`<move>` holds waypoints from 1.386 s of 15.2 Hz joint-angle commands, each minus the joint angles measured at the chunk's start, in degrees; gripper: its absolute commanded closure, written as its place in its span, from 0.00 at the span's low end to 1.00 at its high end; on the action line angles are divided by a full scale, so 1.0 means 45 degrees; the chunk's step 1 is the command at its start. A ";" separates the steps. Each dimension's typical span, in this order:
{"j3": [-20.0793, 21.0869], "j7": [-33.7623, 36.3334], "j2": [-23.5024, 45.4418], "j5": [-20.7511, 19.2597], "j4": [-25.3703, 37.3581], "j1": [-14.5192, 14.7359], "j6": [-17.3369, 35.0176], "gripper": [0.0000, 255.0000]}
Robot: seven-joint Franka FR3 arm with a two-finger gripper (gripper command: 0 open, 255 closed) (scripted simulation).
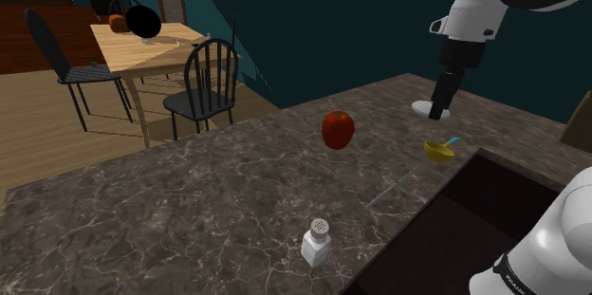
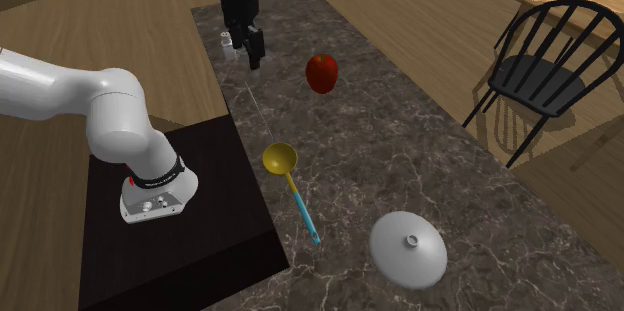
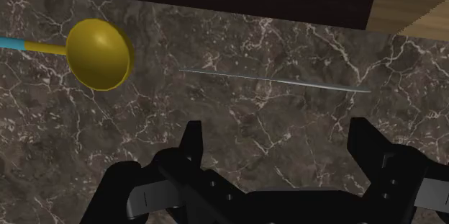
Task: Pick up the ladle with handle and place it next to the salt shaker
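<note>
Quick progress check: as far as I can see, none of the job is done yet. The ladle [image 2: 280, 159], yellow bowl on a blue handle, lies on the dark marbled counter [image 1: 190, 217] just beside the long edge of the arm's dark stand, and nothing is touching it. The gripper [image 3: 279, 150] hovers above the counter by that same stand edge. Its fingers are spread wide with only bare stone between them. On the wrist cam the ladle's bowl sits off to one side of the fingers, not under them. Just ahead of the fingers a thin grey sliver [image 3: 273, 80] lies on the counter near the stand, and I can't tell what it is. The salt shaker [image 1: 317, 242], white with a grey top, stands upright near the stand's edge too, but further along it and well apart from the ladle. A red apple [image 2: 321, 73] is farther out from the stand than the ladle, and a white lid [image 2: 407, 249] lies past the stand's end. Neither looks to be in the way. So I'd say everything is left to do: line up over the ladle, come down, close on it, lift, carry it along the stand edge and set it beside the shaker. My guess is the thin handle is the part to grab, since the bowl looks too round for those fingers.
</note>
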 commanded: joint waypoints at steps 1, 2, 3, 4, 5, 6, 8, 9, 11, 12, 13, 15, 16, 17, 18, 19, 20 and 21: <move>0.0000 0.0000 0.0000 0.0000 0.0000 0.0000 0.0000 0.00; -0.0447 -0.0614 0.0032 -0.0109 -0.0117 -0.0048 0.0073 0.00; -0.0901 -0.1225 0.0102 -0.0225 -0.0207 -0.0089 0.0149 0.00; -0.1351 -0.1839 0.0212 -0.0338 -0.0269 -0.0133 0.0227 0.00; -0.1804 -0.2452 0.0359 -0.0451 -0.0305 -0.0169 0.0308 0.00; -0.2257 -0.3068 0.0545 -0.0558 -0.0313 -0.0200 0.0392 0.00; -0.3150 -0.4313 0.1033 -0.0743 -0.0248 -0.0247 0.0566 0.00; -0.3595 -0.4940 0.1332 -0.0816 -0.0176 -0.0254 0.0655 0.00; -0.4481 -0.6207 0.2038 -0.0914 0.0047 -0.0226 0.0831 0.00; -0.4920 -0.6852 0.2444 -0.0930 0.0197 -0.0193 0.0916 0.00; -0.5359 -0.7504 0.2884 -0.0923 0.0372 -0.0142 0.0998 0.00; -0.6222 -0.8845 0.3870 -0.0817 0.0796 -0.0005 0.1146 0.00; -0.6639 -0.9540 0.4418 -0.0710 0.1044 0.0072 0.1208 0.00; -0.7050 -1.0251 0.5002 -0.0564 0.1316 0.0158 0.1259 0.00; -0.7442 -1.0985 0.5628 -0.0375 0.1611 0.0238 0.1297 0.00; -0.7822 -1.1738 0.6292 -0.0143 0.1930 0.0321 0.1317 0.00; -0.8179 -1.2513 0.6999 0.0136 0.2272 0.0389 0.1317 0.00; -0.8506 -1.3308 0.7747 0.0460 0.2639 0.0438 0.1292 0.00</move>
